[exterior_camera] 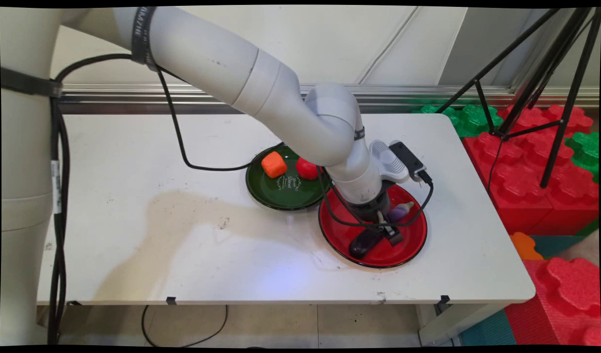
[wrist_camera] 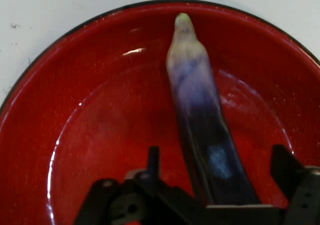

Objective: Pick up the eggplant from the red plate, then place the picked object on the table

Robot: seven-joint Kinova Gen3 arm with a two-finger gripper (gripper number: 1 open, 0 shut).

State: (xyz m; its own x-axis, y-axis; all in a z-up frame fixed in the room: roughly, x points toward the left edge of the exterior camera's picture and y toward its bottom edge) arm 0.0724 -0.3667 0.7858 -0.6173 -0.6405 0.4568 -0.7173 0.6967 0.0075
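A purple eggplant (exterior_camera: 363,243) with a pale tip lies in the red plate (exterior_camera: 412,241) at the table's right. My gripper (exterior_camera: 383,229) is down low in this plate, right over the eggplant's middle. In the hand view the eggplant (wrist_camera: 197,90) runs up from between the two fingers, tip pointing away. The gripper (wrist_camera: 217,161) is open, one finger on each side of the eggplant, with a gap on both sides. The red plate (wrist_camera: 90,135) fills nearly the whole hand view.
A green plate (exterior_camera: 276,195) touches the red plate's left side and holds an orange cube (exterior_camera: 274,164) and a red round thing (exterior_camera: 307,168). Black cables hang from the arm over both plates. Red and green foam blocks (exterior_camera: 531,162) and a black tripod (exterior_camera: 550,73) stand right of the table.
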